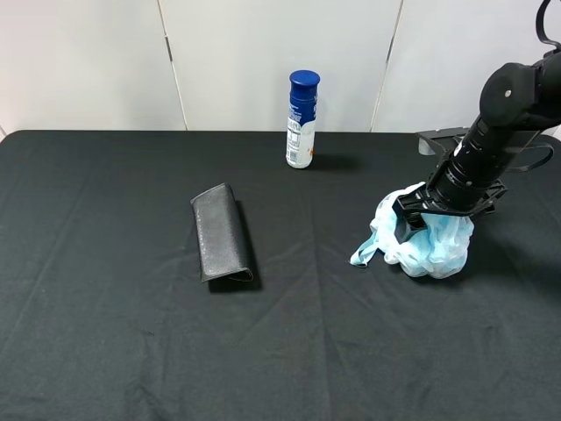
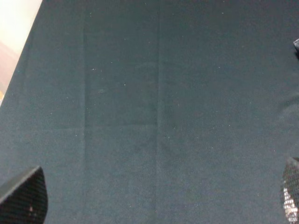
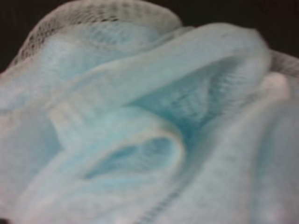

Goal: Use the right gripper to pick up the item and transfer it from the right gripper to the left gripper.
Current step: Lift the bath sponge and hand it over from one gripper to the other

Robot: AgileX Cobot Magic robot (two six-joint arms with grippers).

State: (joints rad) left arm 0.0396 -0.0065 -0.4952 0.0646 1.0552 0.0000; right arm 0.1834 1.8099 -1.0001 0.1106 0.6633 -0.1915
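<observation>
Loofah (image 1: 434, 246) sits on the black tablecloth (image 1: 105, 307) at the right side, with a loose bit of mesh trailing off toward the middle. The right gripper (image 1: 438, 224) is down on top of it with its fingers sunk into the mesh. I can't tell if they're squeezing it or just around it; the right wrist view is all blurry blue-white mesh (image 3: 149, 121). Left gripper (image 2: 156, 198) is spread wide, fingertips (image 2: 25, 198) at the frame corners, over bare cloth and holding nothing. Black folded case (image 1: 223, 233) lies mid-table, well apart from the loofah. Blue-capped bottle (image 1: 302, 120) stands upright at the back edge. Nothing sits between case and loofah.
</observation>
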